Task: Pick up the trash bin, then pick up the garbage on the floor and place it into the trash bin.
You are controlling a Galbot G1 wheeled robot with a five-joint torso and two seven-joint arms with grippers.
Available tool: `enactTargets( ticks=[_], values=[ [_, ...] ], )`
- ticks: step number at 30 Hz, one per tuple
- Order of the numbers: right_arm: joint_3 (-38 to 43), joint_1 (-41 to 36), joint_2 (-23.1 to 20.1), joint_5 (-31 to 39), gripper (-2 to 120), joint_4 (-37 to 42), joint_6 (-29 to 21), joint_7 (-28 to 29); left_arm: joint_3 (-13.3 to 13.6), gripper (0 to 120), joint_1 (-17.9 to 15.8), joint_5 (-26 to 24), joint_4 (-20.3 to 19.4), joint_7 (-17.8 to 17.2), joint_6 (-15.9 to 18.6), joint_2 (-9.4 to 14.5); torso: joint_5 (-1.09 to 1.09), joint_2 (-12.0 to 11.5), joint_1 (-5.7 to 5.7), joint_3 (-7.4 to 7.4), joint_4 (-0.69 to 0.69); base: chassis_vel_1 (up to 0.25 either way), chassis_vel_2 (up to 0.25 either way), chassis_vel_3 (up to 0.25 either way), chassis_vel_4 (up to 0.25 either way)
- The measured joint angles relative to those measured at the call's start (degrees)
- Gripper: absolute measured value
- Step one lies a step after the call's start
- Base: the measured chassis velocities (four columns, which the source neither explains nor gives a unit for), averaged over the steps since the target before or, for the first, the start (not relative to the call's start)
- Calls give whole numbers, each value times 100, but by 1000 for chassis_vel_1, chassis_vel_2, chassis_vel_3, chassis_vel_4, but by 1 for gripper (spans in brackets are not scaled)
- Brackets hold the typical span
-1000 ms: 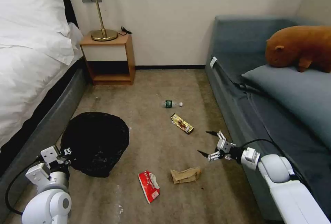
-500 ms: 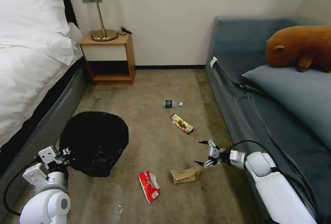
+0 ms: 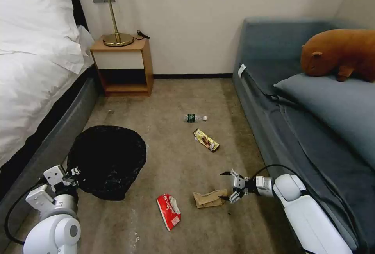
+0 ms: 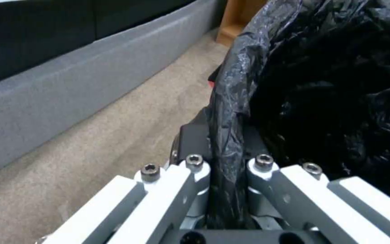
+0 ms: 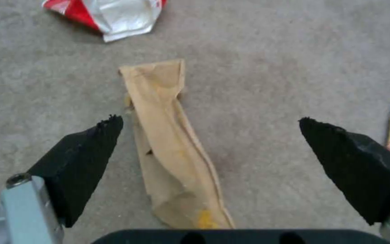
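Observation:
The trash bin, draped in a crinkly black bag, sits at the left by the bed; my left gripper is shut on its near rim. In the left wrist view the bag's rim is pinched between the left gripper fingers. My right gripper hangs open low over the floor, right beside the crumpled brown paper bag. The right wrist view shows that paper bag lying between the spread fingers of the right gripper. Other garbage: a red-and-white packet, a gold wrapper, a small bottle.
A bed runs along the left and a grey sofa with a brown plush toy along the right. A wooden nightstand with a lamp stands at the back wall. Open carpet lies between them.
My right gripper has dropped and moved left, from near the sofa's edge to the brown paper bag. The left arm and the bin have barely shifted.

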Motion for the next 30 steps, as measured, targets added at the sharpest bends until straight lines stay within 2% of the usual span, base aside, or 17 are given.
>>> enactTargets(
  ticks=[12, 30],
  values=[
    [43, 399, 306, -440, 100, -1035, 339, 149, 5, 4, 9, 52, -30, 0, -16, -26, 0, 0, 0, 0, 1, 0, 0, 0, 0],
    [66, 602, 694, -698, 100, -1771, 599, 343, 7, 4, 69, 69, -54, -24, -60, -23, -1, 0, 0, 0, 0, 0, 0, 0, 0]
  ],
)
